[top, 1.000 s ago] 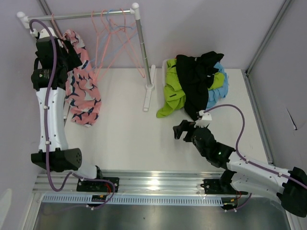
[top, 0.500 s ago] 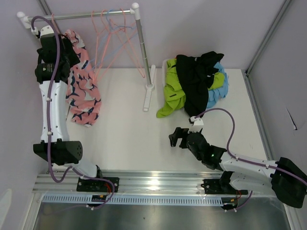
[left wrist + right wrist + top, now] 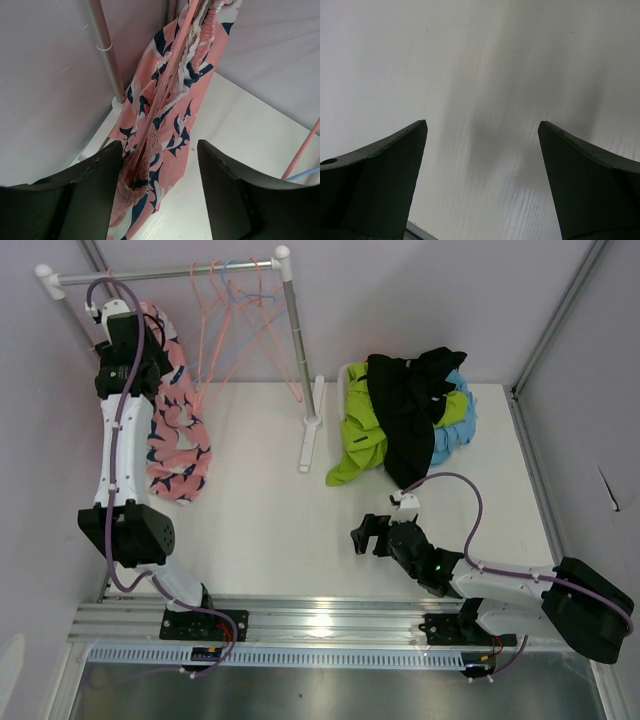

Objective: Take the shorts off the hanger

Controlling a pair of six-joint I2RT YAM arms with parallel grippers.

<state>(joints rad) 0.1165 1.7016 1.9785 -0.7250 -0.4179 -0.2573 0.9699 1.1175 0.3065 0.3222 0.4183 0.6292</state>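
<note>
Seemingly unpinched, pink shorts (image 3: 170, 115) between parted left jaws, right jaws spread over table (image 3: 485, 75).

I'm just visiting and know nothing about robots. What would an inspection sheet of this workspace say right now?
Surface: white table.
Job's things: pink shorts hang from the rail; a heap of black, lime green and light blue shorts lies at the back right.
Clutter: empty hangers on the rail.
Grippers: left gripper open, fingers either side of the pink shorts; right gripper open above bare table.
Cables: purple cable along each arm.
Surroundings: lilac walls, metal frame.
</note>
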